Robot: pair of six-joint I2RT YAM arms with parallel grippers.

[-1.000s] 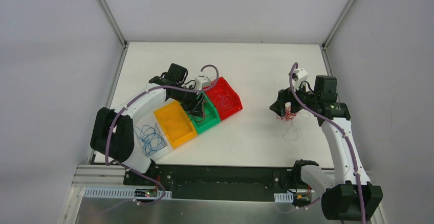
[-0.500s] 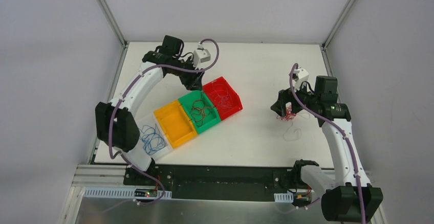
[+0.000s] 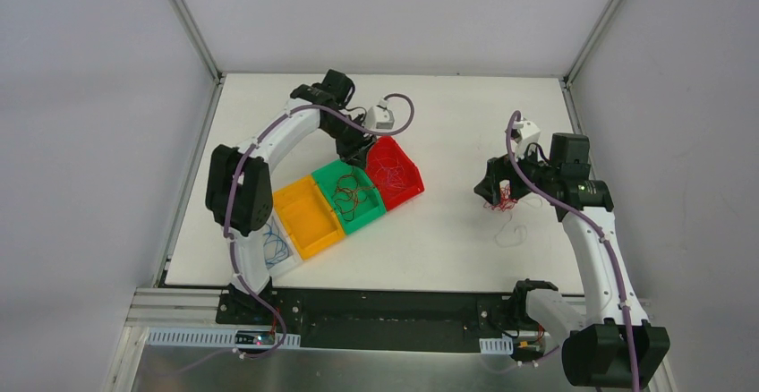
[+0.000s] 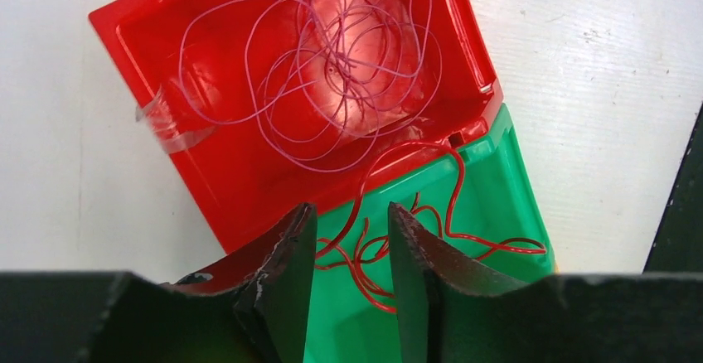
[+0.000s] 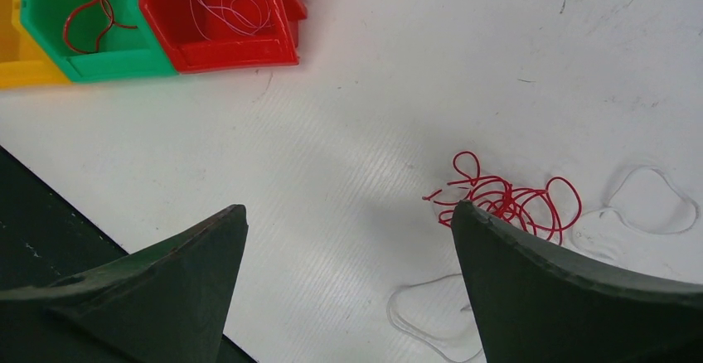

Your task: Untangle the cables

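Observation:
A bright red cable [image 3: 504, 200] lies tangled on the table, just beside the right finger of my right gripper [image 5: 348, 210], which hangs wide open above the table. Thin white cable loops [image 5: 651, 205] lie around that tangle. My left gripper [image 4: 352, 210] hovers over the seam between the red bin [image 4: 215, 181] and the green bin [image 4: 497, 181], its jaws apart with nothing pinched. A dark red cable [image 4: 398, 247] lies in the green bin below the fingers. A pale cable [image 4: 332, 56] coils in the red bin. Blue cable [image 3: 276, 247] shows in the white bin.
Four bins stand in a slanted row left of centre: white [image 3: 285, 267], yellow [image 3: 306, 217], green [image 3: 369, 217], red [image 3: 407, 191]. The left arm's elbow [image 3: 237, 186] hangs over the white bin. Grey walls close in the table at the back and sides.
The left arm rose off the green bin, swung toward the back, then right to the red and green bins. The dark red cable stays in the green bin. The right arm has not moved.

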